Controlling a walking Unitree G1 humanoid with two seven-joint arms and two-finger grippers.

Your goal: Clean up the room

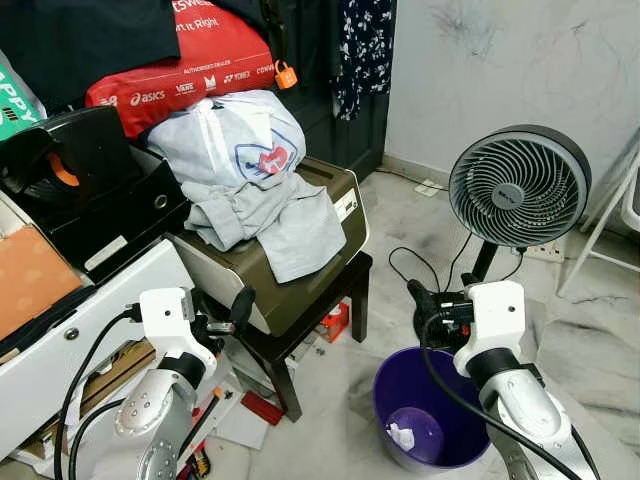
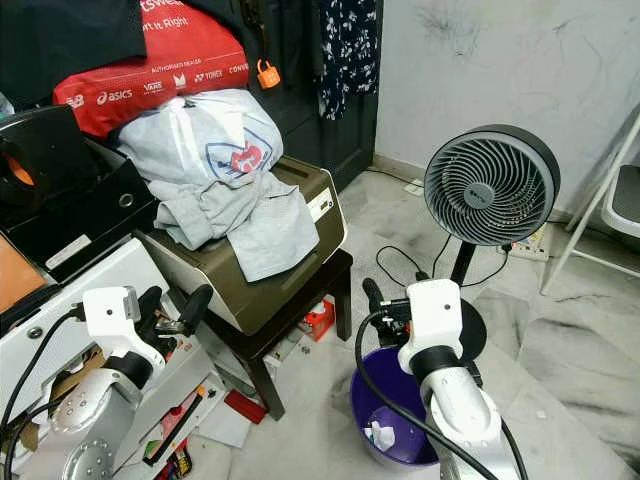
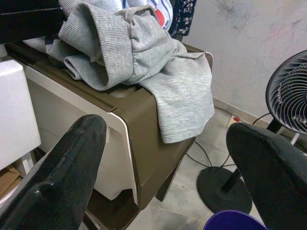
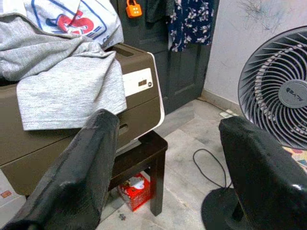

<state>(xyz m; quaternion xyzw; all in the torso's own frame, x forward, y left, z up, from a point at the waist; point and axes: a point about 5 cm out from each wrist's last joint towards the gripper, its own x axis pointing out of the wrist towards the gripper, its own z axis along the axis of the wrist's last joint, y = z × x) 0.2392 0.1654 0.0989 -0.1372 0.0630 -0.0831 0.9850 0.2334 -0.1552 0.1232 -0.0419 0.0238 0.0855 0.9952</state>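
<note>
A brown printer [image 1: 300, 255] on a dark stool [image 1: 320, 320] carries crumpled grey clothes [image 1: 255, 205]. A standing fan [image 1: 518, 185] is to the right, behind the purple bin [image 1: 425, 410] holding white scraps. Left gripper [image 1: 222, 322] reaches toward the printer, fingers spread, empty. Right gripper [image 1: 425, 297] hovers over the bin, fingers spread.

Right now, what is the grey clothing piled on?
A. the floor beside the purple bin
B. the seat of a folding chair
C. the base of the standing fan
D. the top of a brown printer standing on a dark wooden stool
D: the grey clothing lies heaped on the brown printer, one flap hanging over its front edge, and the printer sits on the dark stool.
</note>
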